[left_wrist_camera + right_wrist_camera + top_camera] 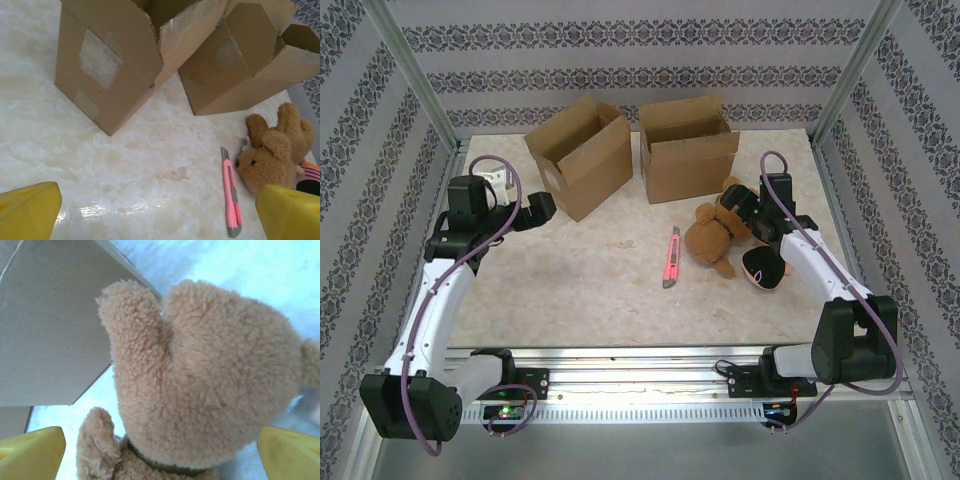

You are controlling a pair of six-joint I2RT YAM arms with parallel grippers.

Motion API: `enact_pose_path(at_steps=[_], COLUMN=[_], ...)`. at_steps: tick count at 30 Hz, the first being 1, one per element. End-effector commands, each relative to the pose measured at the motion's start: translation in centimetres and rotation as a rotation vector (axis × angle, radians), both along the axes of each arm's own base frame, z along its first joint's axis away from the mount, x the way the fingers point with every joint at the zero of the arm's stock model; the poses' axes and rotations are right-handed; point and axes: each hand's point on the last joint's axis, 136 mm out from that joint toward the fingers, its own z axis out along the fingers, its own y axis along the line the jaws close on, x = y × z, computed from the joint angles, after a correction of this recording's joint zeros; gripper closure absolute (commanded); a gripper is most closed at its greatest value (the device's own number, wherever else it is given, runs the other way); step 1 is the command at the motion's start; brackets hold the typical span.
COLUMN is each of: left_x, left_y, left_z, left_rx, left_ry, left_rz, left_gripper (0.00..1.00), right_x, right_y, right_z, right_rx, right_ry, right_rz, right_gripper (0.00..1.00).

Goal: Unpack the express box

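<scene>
- The left arm (pixel 440 290) runs up along the tabletop's (pixel 570 290) left edge. Its wrist is bent inward toward the angled left cardboard box (pixel 580 155).
- Left jaws stand wide. Their yellow fingertips (pixel 27 210) are over bare tabletop and hold nothing.
- The right arm (pixel 810 255) slants from the near right corner toward the teddy bear (pixel 712 238).
- Right jaws stand wide. Their yellow fingertips (pixel 30 452) flank the bear's fuzzy body (pixel 210 375) with gaps on both sides.
- Both boxes sit by the far edge with flaps open. The right cardboard box (pixel 688 150) is just behind the bear.
- A pink box cutter (pixel 671 257) lies just left of the bear.
- A round black-and-pink toy (pixel 763 268) lies beside the right forearm.
- The centre and near-left tabletop lie open.
</scene>
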Motion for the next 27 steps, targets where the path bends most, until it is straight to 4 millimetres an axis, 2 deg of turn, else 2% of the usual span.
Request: enact_pose_path(at_steps=[1, 5, 6, 7, 10, 13, 14, 16, 19, 25, 26, 27], left_x=[0.5, -0.1, -0.5, -0.7, -1.4, -2.4, -2.6, -2.7, -2.5, 0.6, 1.0, 1.2], left_y=[1.4, 5.0, 6.1, 6.6, 6.3, 8.9, 9.7, 10.9, 12.0, 11.1, 11.1, 10.8], left_z=[1.9, 0.3, -0.8, -2.0, -3.2, -5.3, -6.1, -7.5, -9.3, -12.7, -12.4, -12.6], left_rx=[0.065, 0.143, 0.151, 0.133, 0.19, 0.268, 0.317, 0.382, 0.417, 0.451, 0.46, 0.481], left_ry=[-0.158, -0.209, -0.194, -0.194, -0.358, -0.367, -0.36, -0.361, -0.388, -0.399, -0.437, -0.451], left_rz=[0.074, 0.274, 0.341, 0.384, 0.337, 0.471, 0.501, 0.551, 0.616, 0.542, 0.543, 0.513], left_gripper=[0.0, 0.0, 0.0, 0.0, 0.0, 0.0, 0.0, 0.01, 0.02, 0.01, 0.01, 0.0], right_x=[-0.6, -1.8, -2.3, -2.7, -4.4, -6.1, -6.7, -7.7, -8.2, -6.8, -6.7, -6.5], right_y=[-0.2, -1.1, -1.7, -2.1, -3.9, -5.1, -5.6, -5.3, -5.5, -5.3, -5.3, -5.7], right_z=[1.1, 3.2, 3.9, 4.4, 6.2, 6.6, 6.2, 3.9, 2.2, -1.3, -2.0, -1.9], right_rx=[-0.042, -0.152, -0.197, -0.236, -0.366, -0.478, -0.515, -0.559, -0.587, -0.595, -0.599, -0.598], right_ry=[-0.064, -0.176, -0.213, -0.252, -0.391, -0.539, -0.568, -0.597, -0.635, -0.534, -0.529, -0.552], right_rz=[0.053, 0.077, 0.071, 0.07, 0.022, -0.025, -0.043, -0.004, -0.007, 0.035, 0.032, 0.0], right_gripper=[0.02, 0.02, 0.02, 0.02, 0.02, 0.02, 0.02, 0.02, 0.02, 0.02, 0.02, 0.02])
